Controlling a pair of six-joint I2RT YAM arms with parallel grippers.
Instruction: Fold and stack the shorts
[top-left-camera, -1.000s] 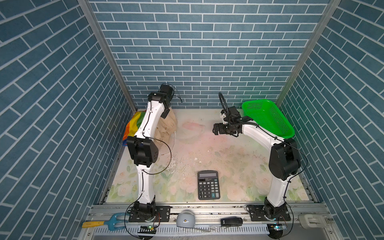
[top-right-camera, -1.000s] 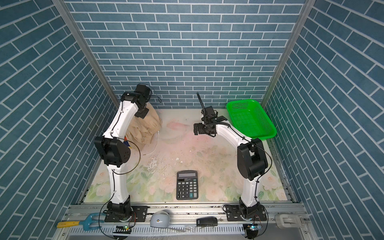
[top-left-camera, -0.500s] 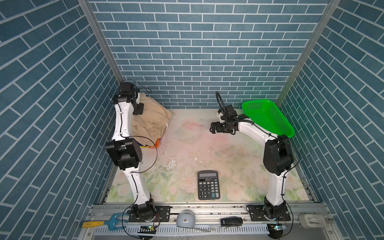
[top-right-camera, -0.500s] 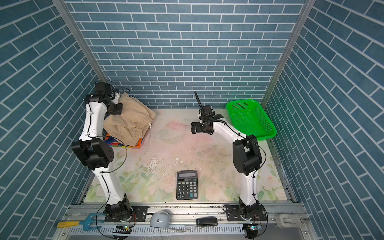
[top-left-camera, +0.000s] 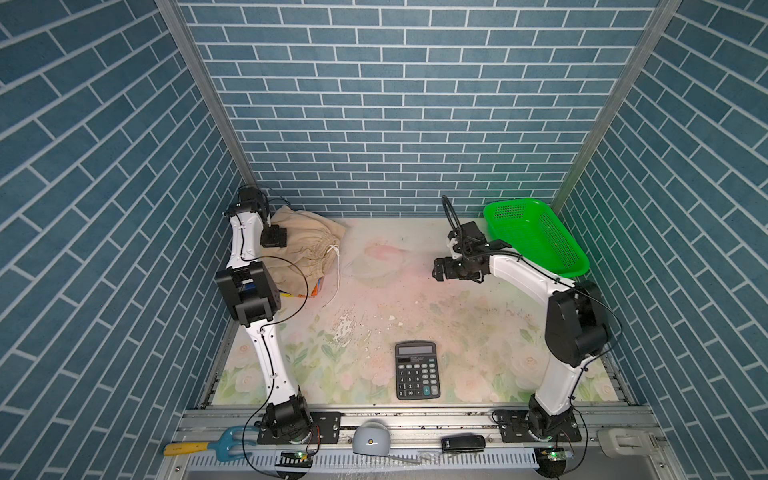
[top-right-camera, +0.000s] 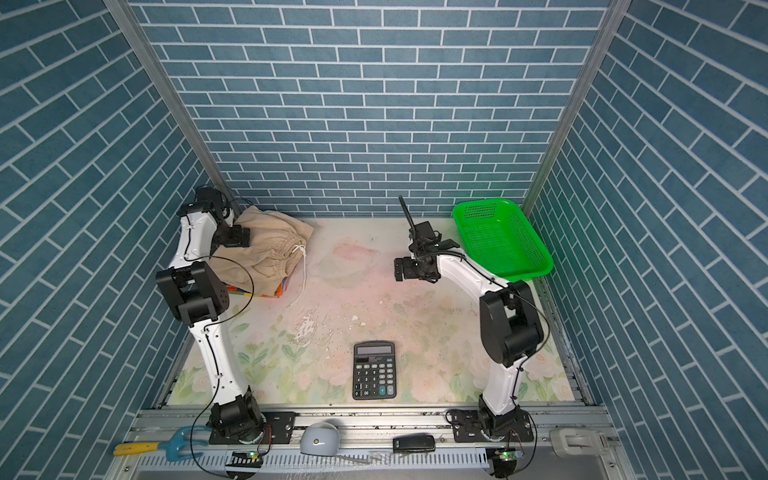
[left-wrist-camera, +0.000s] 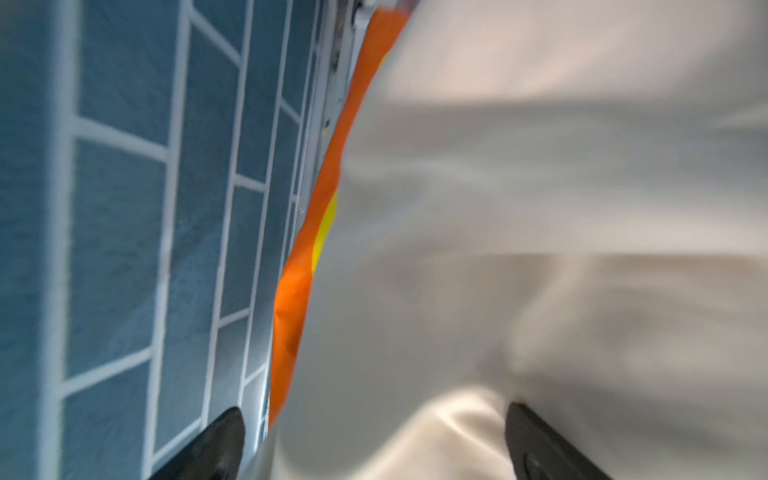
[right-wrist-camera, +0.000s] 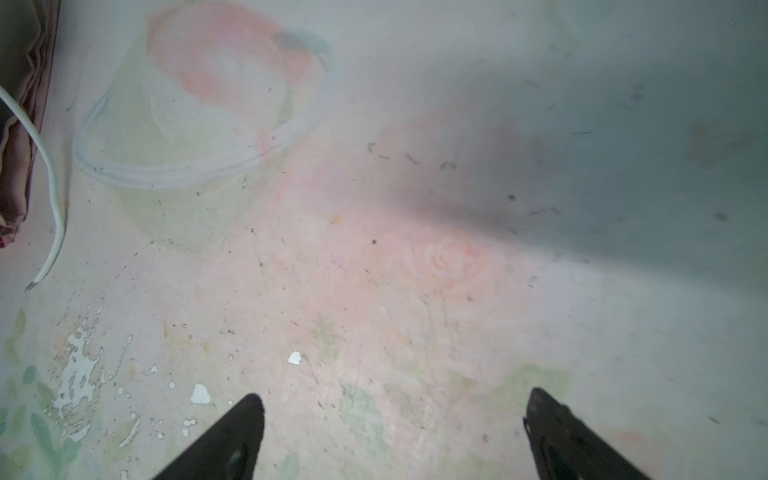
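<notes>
Beige, soft and puckered at a waist with a white drawstring (top-left-camera: 336, 266), the beige shorts (top-left-camera: 305, 245) lie rumpled atop the rainbow-striped shorts (top-left-camera: 317, 286) at the left of both top views, in the back corner of the floral desk (top-left-camera: 415, 307). Stacking looks well on, though the fold is loose and no pink pair shows. The left gripper (left-wrist-camera: 374, 409) hangs spread wide over the beige cloth and the right gripper (right-wrist-camera: 395, 395) open above bare desk, both empty.
</notes>
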